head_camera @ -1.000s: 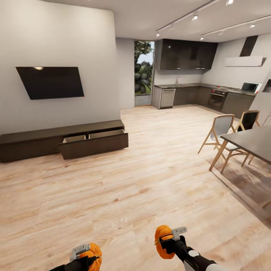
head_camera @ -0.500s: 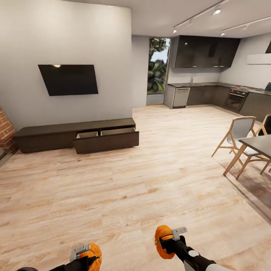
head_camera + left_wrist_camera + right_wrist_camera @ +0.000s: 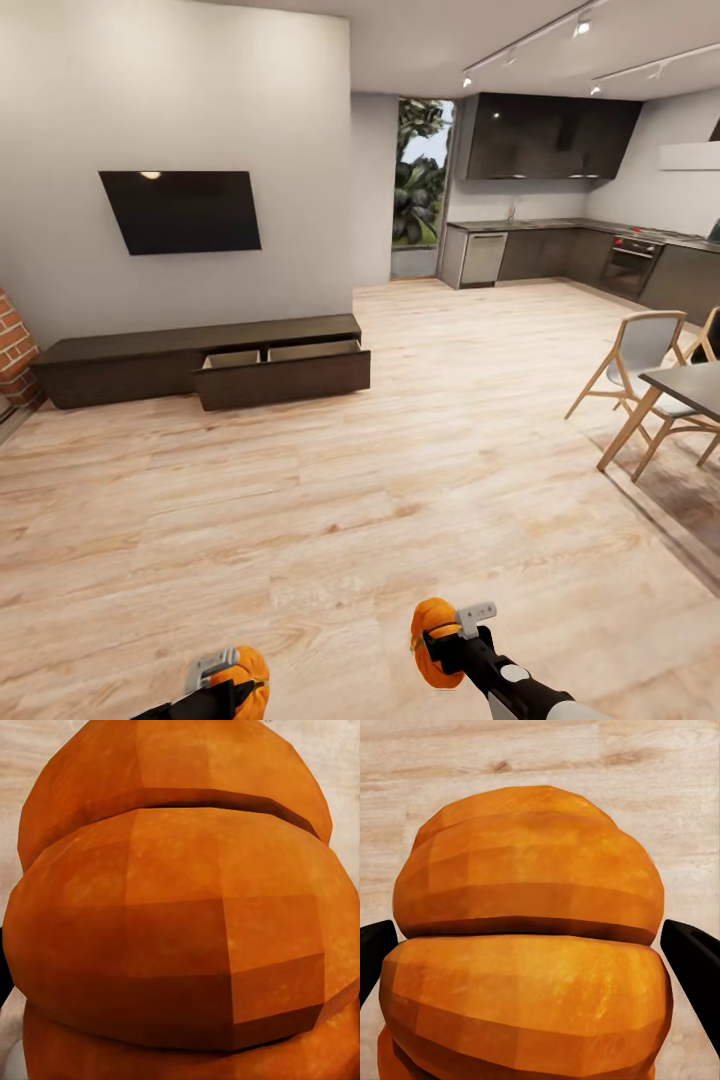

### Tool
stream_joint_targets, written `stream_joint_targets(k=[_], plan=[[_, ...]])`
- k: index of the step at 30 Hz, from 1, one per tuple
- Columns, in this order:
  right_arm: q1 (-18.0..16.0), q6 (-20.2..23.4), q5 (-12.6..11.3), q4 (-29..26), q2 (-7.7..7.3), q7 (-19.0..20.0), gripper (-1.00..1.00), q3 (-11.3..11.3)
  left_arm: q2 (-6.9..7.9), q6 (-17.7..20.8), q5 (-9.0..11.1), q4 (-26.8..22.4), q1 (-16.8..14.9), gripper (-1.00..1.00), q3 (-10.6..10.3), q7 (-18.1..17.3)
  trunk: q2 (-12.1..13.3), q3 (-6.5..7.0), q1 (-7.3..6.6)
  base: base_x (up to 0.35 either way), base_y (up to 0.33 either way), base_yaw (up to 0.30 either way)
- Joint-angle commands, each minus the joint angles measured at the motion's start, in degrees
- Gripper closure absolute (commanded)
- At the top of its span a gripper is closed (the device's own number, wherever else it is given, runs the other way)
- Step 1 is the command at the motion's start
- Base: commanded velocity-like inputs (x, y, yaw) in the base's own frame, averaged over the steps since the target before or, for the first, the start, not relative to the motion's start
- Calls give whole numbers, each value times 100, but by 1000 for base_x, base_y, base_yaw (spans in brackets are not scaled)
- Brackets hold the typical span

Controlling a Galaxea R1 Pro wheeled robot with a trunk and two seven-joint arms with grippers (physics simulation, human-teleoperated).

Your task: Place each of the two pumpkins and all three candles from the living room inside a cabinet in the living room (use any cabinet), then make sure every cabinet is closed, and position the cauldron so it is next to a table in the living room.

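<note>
pumpkins, two small round orange ribbed ones, are each carried low in front of the robot: one in the left gripper (image 3: pixel 228 678) and one in the right gripper (image 3: pixel 450 640), both held above the pale wood-plank floor (image 3: pixel 400 480). the left pumpkin (image 3: pixel 180 922) bulges close across the left wrist view, and the right pumpkin (image 3: pixel 529 937) sits between two dark fingers (image 3: pixel 694 967) that press on its flanks, so the right fingers are pinching it. in the head view the left fingers are likewise closed around their pumpkin.

the step in hand looks like the carry to the long low dark-brown wood cabinet (image 3: pixel 200 360) against the white wall under the black wall-mounted screen (image 3: pixel 180 210). its wide drawer (image 3: pixel 285 370) stands pulled out, tan inside, well apart from the robot across open floor. the next move calls for driving closer and squaring up to that open drawer, then lowering one pumpkin into it and spreading the fingers, and the same for the other.

each pumpkin is squat with no real long axis; the ribs run sideways across both wrist views, which suggests the stem axis lies roughly along the fingers' line of squeeze, but no stem is visible, so which way it points cannot be told.
</note>
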Motion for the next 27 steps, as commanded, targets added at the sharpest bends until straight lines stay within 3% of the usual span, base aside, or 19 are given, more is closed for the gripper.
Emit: stream_joint_targets(k=[1, 10, 27], plan=[[0, 0, 0, -1, 0, -2, 100, -3, 2, 0, 0, -1, 0, 100, 3, -2, 0, 0, 0, 314, 0, 0], [0, 0, -16, 0, -5, -2, 100, -4, 6, 0, -4, 0, 0, 100, 3, -3, 0, 0, 0, 334, 0, 16], [0, 0, 8, -5, -31, 12, 100, -5, 36, 0, -2, 0, 0, 100, 3, -16, 0, 0, 0, 335, 0, 239]])
